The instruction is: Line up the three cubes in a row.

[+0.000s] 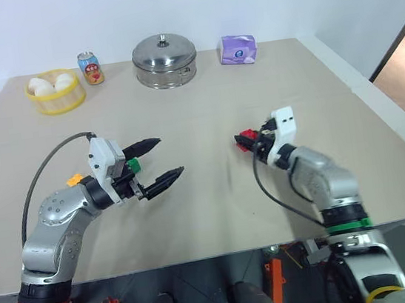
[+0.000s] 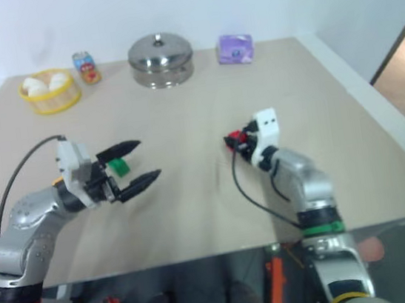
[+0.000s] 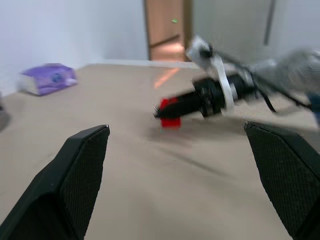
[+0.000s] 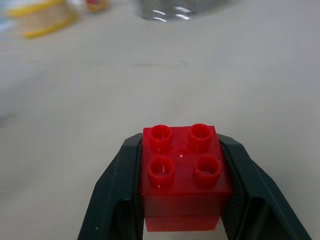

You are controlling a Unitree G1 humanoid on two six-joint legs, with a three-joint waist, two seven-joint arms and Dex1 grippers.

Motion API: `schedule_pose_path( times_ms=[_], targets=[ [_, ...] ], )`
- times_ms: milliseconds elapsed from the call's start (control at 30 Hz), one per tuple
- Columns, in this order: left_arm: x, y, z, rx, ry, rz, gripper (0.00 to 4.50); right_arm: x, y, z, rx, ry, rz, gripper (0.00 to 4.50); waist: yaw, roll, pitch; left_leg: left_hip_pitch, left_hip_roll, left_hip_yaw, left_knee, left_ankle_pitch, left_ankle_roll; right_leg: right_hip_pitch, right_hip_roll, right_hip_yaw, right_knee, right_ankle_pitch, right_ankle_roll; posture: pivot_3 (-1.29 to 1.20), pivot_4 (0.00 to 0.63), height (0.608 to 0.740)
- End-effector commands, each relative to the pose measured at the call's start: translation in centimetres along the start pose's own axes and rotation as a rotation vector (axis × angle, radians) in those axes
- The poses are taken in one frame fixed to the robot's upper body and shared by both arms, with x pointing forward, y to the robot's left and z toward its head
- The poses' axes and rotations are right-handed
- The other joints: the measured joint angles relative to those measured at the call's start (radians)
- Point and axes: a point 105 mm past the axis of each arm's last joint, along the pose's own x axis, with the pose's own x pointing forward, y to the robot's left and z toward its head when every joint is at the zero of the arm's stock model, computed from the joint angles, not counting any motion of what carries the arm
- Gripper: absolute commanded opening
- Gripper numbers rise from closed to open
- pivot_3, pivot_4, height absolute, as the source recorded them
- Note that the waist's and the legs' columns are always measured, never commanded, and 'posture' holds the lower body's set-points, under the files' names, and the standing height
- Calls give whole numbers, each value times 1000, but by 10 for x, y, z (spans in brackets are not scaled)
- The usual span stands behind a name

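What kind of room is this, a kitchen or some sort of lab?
Probably a test room, not a kitchen: a bare beige table against a plain wall, with a steel pot, a soda can and toy cubes like the red cube set out as props.

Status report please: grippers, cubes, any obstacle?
Right gripper shut on red cube. Left gripper open, empty, green cube beside it. Nothing between them.
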Motion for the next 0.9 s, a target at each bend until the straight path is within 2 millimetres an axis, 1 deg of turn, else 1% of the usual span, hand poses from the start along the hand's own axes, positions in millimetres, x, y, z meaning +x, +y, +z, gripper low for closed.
schedule_pose_path(
  times_ms=[33,67,133,233,367,533,700,900],
  targets=[
    [-11,-18,-5,28,55,-154,4500,-28,63,23,-165,-6,540,1294,-2,0,0,0,0,0,-1,0,0,0,0,0,0,0,0,0,150,739],
    [-12,-21,-7,19,68,-175,4500,-37,72,12,-206,52,638,1294,-2,0,0,1,1,0,-2,0,1,0,1,0,0,-1,-1,0,150,739],
    [-15,-24,-8,11,78,-202,4500,-47,80,-4,-277,132,758,1294,0,0,0,2,1,-1,-2,-1,1,1,1,-1,0,-3,-2,0,150,739],
    [-19,-30,-12,24,103,-234,4500,-51,83,-13,-310,160,839,1294,-1,0,0,1,1,0,-1,-1,1,0,1,-1,0,-3,-3,0,150,739],
    [-22,-36,-15,20,112,-245,4500,-42,81,-23,-389,136,878,1294,0,0,0,1,1,0,2,-1,1,1,1,0,0,-3,-3,0,150,739],
    [-26,-40,-17,14,129,-234,4500,-34,80,-32,-414,128,912,1294,0,0,0,1,1,0,4,-1,1,1,1,0,0,-2,-4,0,150,739],
    [-28,-40,-16,17,132,-209,4500,-28,76,-42,-432,150,929,1294,1,0,0,1,1,0,3,-1,1,1,1,-1,0,-2,-3,0,150,739],
    [-30,-44,-16,8,138,-194,4500,-28,77,-55,-444,177,969,1294,1,0,0,0,1,0,3,-1,1,1,1,-1,0,-2,-3,0,150,739]
  ],
)
